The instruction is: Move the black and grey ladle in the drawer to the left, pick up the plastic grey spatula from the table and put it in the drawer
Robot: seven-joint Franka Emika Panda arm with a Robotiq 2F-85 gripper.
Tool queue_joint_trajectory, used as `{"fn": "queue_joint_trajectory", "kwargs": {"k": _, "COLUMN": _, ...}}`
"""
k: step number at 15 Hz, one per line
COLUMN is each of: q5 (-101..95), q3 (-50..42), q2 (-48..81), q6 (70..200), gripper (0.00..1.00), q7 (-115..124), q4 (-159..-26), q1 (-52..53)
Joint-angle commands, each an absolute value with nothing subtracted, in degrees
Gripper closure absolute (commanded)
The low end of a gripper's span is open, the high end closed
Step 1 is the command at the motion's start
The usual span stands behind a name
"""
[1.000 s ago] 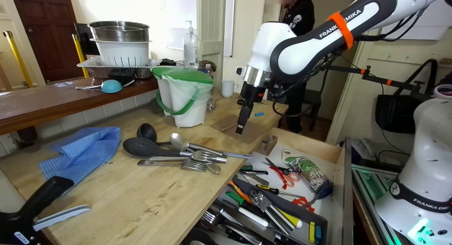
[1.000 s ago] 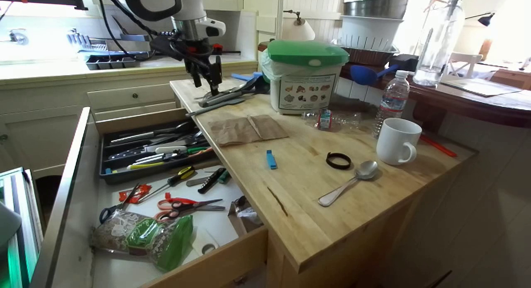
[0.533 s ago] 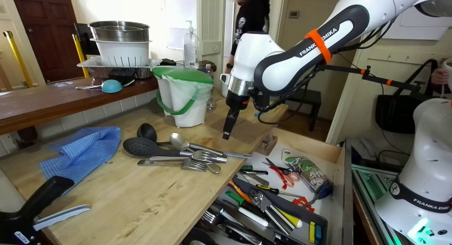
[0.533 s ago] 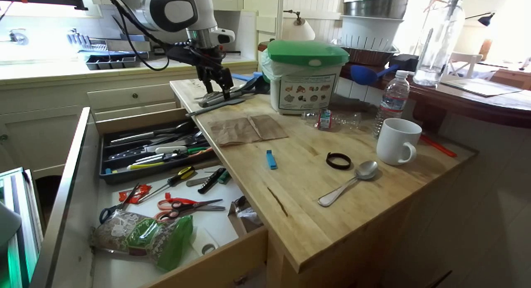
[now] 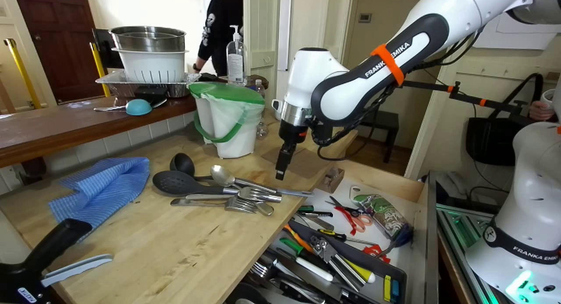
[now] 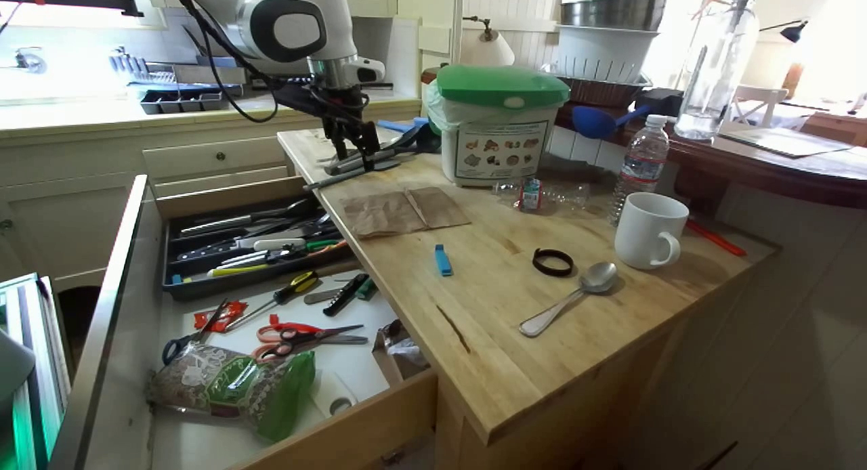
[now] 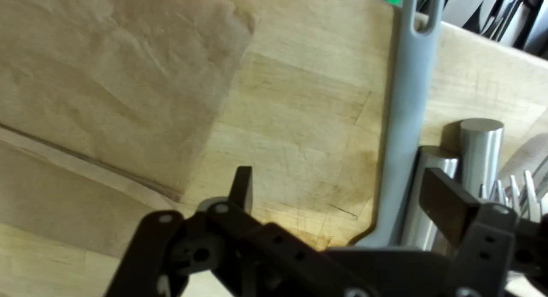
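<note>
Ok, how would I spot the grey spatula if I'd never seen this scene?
Find the light-wood counter with the open drawer. Between the brown paper and silver handles, the grey spatula lies with its handle tip jutting over the drawer. Unlike those, its handle is dull grey with a slotted end.

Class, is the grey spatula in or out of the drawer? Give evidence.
Out: the spatula lies on the table, only one end overhanging the drawer.
</note>
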State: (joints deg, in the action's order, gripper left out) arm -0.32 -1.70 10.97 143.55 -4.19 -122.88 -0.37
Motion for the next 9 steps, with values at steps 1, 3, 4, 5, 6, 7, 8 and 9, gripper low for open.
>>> {"fn": "queue_joint_trajectory", "kwargs": {"k": 1, "q5": 0.5, "q3": -1.0, "q2": 14.8, "q6": 144.3, "gripper": 0.0, "q7": -2.6, "q4": -120.6, "q1": -0.5}}
{"fn": "queue_joint_trajectory", "kwargs": {"k": 3, "q5": 0.3, "q3": -0.8, "q2": 15.7, "q6": 144.2, "gripper": 0.0, "q7": -2.0, "q4": -119.5, "q1": -0.4}}
{"fn": "queue_joint_trajectory", "kwargs": {"k": 4, "q5": -0.1, "q3": -0.8, "q2": 16.2, "q6": 144.1, "gripper": 0.0, "q7": -1.7, "q4": -119.0, "q1": -0.3}}
{"fn": "queue_joint_trajectory", "kwargs": {"k": 5, "q5": -0.2, "q3": -0.8, "q2": 16.6, "q6": 144.0, "gripper": 0.0, "q7": -1.5, "q4": -118.5, "q1": -0.2}}
{"fn": "queue_joint_trajectory", "kwargs": {"k": 6, "q5": -0.5, "q3": -0.8, "q2": 16.9, "q6": 143.7, "gripper": 0.0, "q7": -1.1, "q4": -117.9, "q1": 0.0}}
{"fn": "queue_joint_trajectory", "kwargs": {"k": 7, "q5": -1.0, "q3": -0.8, "q2": 17.3, "q6": 143.0, "gripper": 0.0, "q7": -0.5, "q4": -117.2, "q1": 0.3}}
{"fn": "queue_joint_trajectory", "kwargs": {"k": 8, "q5": -2.0, "q3": -1.0, "q2": 17.7, "q6": 142.2, "gripper": 0.0, "q7": 0.5, "q4": -116.5, "q1": 0.8}}
{"fn": "queue_joint_trajectory", "kwargs": {"k": 9, "q5": -2.6, "q3": -1.1, "q2": 18.0, "q6": 142.0, "gripper": 0.0, "q7": 1.0, "q4": -116.0, "q1": 1.1}}
